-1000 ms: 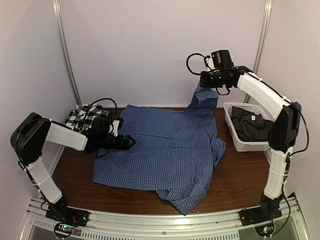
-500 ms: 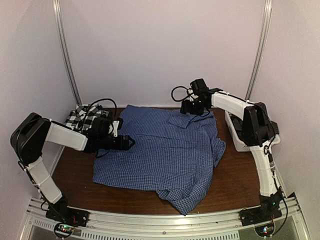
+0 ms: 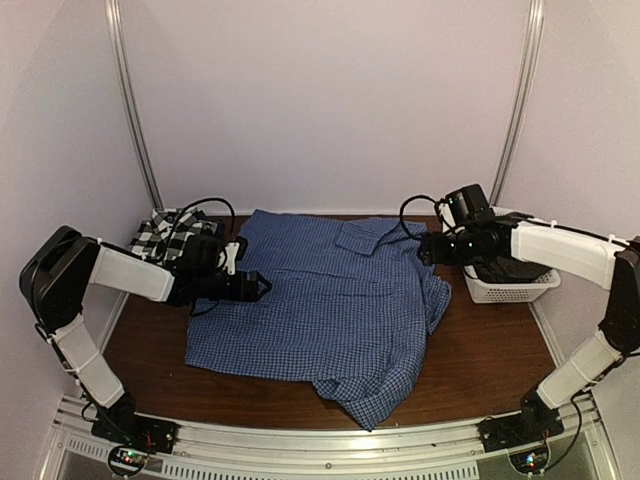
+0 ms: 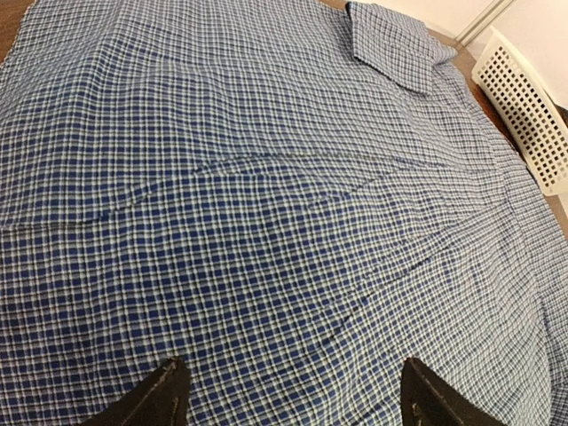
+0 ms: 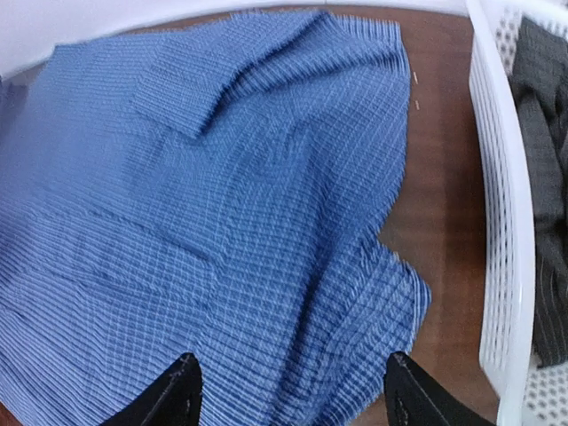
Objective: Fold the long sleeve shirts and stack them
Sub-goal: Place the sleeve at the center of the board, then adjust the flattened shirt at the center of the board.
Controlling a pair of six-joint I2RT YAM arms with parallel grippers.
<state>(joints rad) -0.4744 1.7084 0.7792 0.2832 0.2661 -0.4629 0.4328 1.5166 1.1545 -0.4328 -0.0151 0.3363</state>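
A blue fine-check shirt (image 3: 330,300) lies spread over the table, with a sleeve end (image 3: 365,238) folded onto its upper right part. My left gripper (image 3: 262,286) hovers open at the shirt's left edge, and only checked cloth (image 4: 266,204) shows below its fingers (image 4: 291,373). My right gripper (image 3: 425,250) is open at the shirt's right edge, empty, above the cloth (image 5: 266,222). A black-and-white plaid shirt (image 3: 160,235) sits folded at the back left. A dark charcoal shirt (image 5: 541,106) lies in the basket.
A white slatted basket (image 3: 505,292) stands at the right edge of the table, close beside my right arm; its wall (image 5: 497,222) runs along the right of that wrist view. Bare brown wood (image 3: 470,350) shows to the front right. Walls close off the back and sides.
My right gripper opened and let go of the blue sleeve, which dropped onto the shirt. That arm came down and swung right toward the basket. The left arm stayed still.
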